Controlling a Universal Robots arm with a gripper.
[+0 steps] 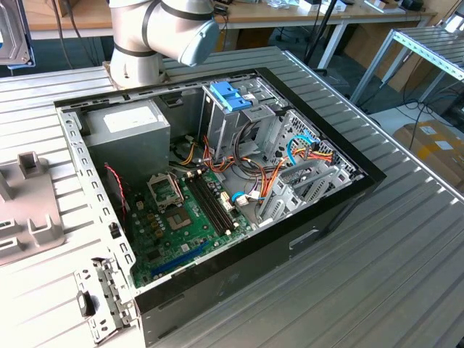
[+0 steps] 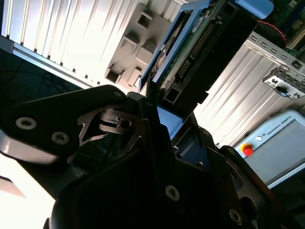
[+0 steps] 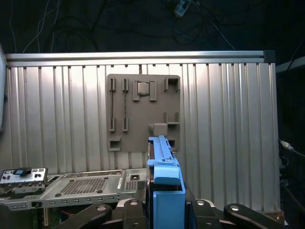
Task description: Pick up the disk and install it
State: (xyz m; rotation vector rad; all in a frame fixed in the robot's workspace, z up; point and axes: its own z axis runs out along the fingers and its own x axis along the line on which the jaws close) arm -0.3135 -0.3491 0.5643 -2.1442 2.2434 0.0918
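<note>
Fingers of the gripper are clamped on the disk, one black finger against each of its broad faces, in the first wrist view. The jaws stand only as far apart as the disk is thick. The disk sits edge-on between them in a light-blue plastic carrier and reaches away from the gripper, clear of everything beneath it.

In the second wrist view the disk shows the same edge at a slant: a blue rail along one side, a strip of green circuit board and a dark connector row, with the black gripper body close to the lens.

Beyond the disk, in both wrist views, a grey plastic fixture plate with moulded slots and pockets lies flat on the ribbed aluminium table. The disk is apart from the plate. Part of the open computer case shows its perforated metal rim near the gripper. A teach pendant with a red button lies farther off in the second wrist view.

In the exterior view the computer case lies on its side on the table, open upward, with the fixture plate just beside it at the exterior view's left. Inside are the green motherboard, the grey power-supply box and, farther back, the metal drive cage with blue handles. Behind the case stands the arm's base.
</note>
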